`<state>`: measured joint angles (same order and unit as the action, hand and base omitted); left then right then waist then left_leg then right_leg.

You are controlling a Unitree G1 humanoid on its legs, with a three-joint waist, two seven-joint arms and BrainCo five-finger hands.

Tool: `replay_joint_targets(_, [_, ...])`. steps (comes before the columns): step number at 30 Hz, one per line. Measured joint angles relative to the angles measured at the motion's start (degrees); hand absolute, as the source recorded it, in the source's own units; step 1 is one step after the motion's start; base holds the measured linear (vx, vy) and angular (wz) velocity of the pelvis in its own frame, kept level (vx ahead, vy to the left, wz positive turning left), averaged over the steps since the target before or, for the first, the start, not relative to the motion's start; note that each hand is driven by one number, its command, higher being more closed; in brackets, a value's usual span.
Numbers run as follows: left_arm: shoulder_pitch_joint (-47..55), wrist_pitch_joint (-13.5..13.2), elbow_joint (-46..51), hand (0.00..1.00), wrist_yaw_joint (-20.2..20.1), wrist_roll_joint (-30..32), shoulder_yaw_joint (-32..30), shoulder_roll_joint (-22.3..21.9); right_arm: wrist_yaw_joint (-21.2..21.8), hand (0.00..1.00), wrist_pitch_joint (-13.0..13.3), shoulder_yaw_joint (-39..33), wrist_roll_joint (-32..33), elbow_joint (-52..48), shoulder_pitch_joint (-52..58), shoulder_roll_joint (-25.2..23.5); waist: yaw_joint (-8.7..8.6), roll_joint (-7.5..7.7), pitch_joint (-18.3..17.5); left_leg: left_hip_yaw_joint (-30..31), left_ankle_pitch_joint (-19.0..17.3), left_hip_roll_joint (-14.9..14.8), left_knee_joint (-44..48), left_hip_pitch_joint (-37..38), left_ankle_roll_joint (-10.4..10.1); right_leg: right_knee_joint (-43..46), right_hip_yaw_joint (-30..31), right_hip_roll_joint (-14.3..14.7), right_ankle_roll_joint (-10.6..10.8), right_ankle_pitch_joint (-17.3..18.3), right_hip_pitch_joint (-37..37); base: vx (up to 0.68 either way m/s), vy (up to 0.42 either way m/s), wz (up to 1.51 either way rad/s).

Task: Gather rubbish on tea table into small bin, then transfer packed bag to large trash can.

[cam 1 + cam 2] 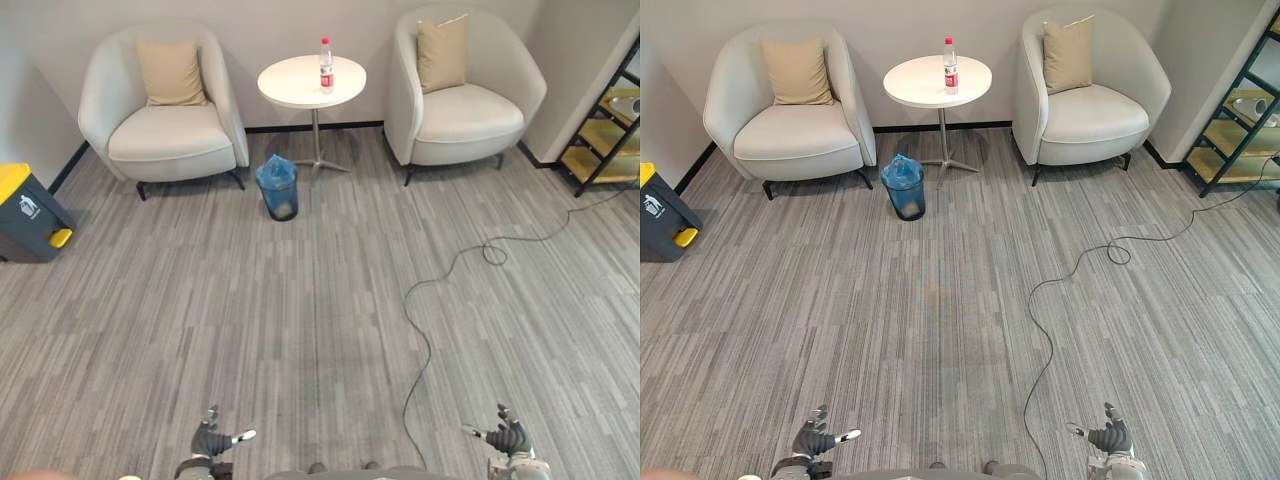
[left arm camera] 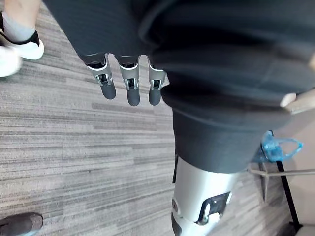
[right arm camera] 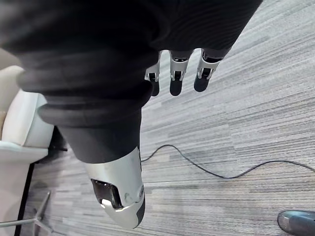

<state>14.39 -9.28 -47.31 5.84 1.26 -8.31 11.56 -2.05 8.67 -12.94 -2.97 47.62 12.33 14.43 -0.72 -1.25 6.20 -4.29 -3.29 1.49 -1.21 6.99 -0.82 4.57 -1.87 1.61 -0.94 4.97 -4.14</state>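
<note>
At the far wall stands a round white tea table (image 1: 312, 80) with a plastic bottle (image 1: 326, 66) upright on it. The small bin (image 1: 278, 187), lined with a blue bag, sits on the carpet just in front of the table's left side. A grey large trash can (image 1: 25, 212) with a yellow lid stands at the left wall. Both hands hang low at the near edge, far from the table. My left hand (image 1: 212, 438) is open, its fingers (image 2: 129, 86) straight and holding nothing. The right hand (image 1: 508, 435) is open too, fingers (image 3: 176, 73) straight and empty.
Two pale armchairs (image 1: 165, 125) (image 1: 465, 105) with tan cushions flank the table. A dark shelf (image 1: 605, 130) stands at the right wall. A wide stretch of grey carpet lies between me and the table. A person's shoe (image 2: 15, 49) is close by my left side.
</note>
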Motion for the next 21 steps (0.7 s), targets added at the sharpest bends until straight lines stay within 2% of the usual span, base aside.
replay_joint_targets(13, [1.23,0.03,0.0,0.0,-0.88,0.39,-1.36,-0.61,1.05,0.0,-0.2,-0.03,0.89,1.16,0.51,0.6,0.24,0.7,-0.07,0.12,-0.13,-0.19,-0.44,0.67,-0.21,-0.5,-0.89,0.11,-0.01,0.0,-0.62,-0.01,-0.005,0.01])
replay_joint_targets(17, [1.13,0.12,2.62,0.0,-0.82,-0.63,-0.87,-2.52,0.82,0.0,-0.26,-0.46,4.1,1.15,-0.77,-0.98,0.65,1.16,0.24,-0.15,-0.28,-0.18,0.48,-1.76,-0.35,0.68,-0.92,-0.02,0.05,0.31,1.28,0.0,0.0,0.0])
replay_joint_targets(19, [0.18,0.12,4.43,0.0,-0.83,-1.29,-0.67,-2.75,0.72,0.0,-0.33,-0.59,5.36,1.15,-1.88,-1.95,1.57,1.61,1.11,-0.58,-1.38,-0.21,2.23,-3.02,-0.73,2.03,-0.75,-0.13,-0.05,0.92,2.59,0.03,-0.001,-0.05])
replay_joint_targets(21, [0.14,0.07,5.44,0.0,-0.81,-1.85,-0.68,-3.03,0.66,0.0,-0.34,-0.62,5.78,1.12,-2.93,-2.27,1.72,1.57,1.42,-1.44,-3.58,-0.36,4.95,-4.95,0.56,3.64,-0.53,-0.2,0.12,2.26,3.65,-0.01,0.015,-0.09])
